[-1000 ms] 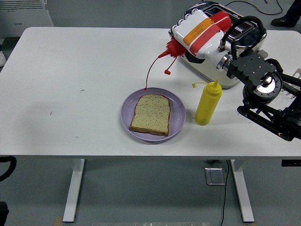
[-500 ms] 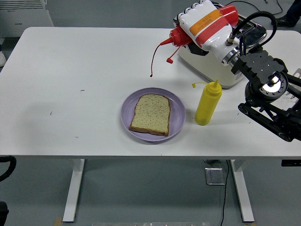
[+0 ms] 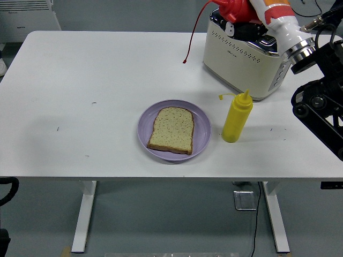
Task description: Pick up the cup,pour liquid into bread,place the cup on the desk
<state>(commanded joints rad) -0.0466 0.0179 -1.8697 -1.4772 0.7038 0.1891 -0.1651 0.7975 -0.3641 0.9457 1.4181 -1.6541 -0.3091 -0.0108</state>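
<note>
The right arm enters from the right edge, its white forearm angled up toward the top of the frame. The right hand (image 3: 256, 6) is seen at the top edge, above the toaster (image 3: 244, 61); most of it is cut off by the frame, but it is holding a red squeeze bottle. The red squeeze bottle (image 3: 238, 9) is seen right at that hand, nozzle pointing left, raised well clear of the desk (image 3: 80, 107). A thin red strand (image 3: 194, 36) is seen hanging from the nozzle, curving down to a small end above the desk surface, left of the toaster.

A purple plate (image 3: 201, 128) is set near the desk's front centre, with one slice of bread (image 3: 172, 129) lying flat on it. A yellow squeeze bottle (image 3: 236, 116) is stood upright just right of the plate, in front of the toaster, its cap hanging off to the left.

Only a bit of the left arm is seen, low at the left edge.
</note>
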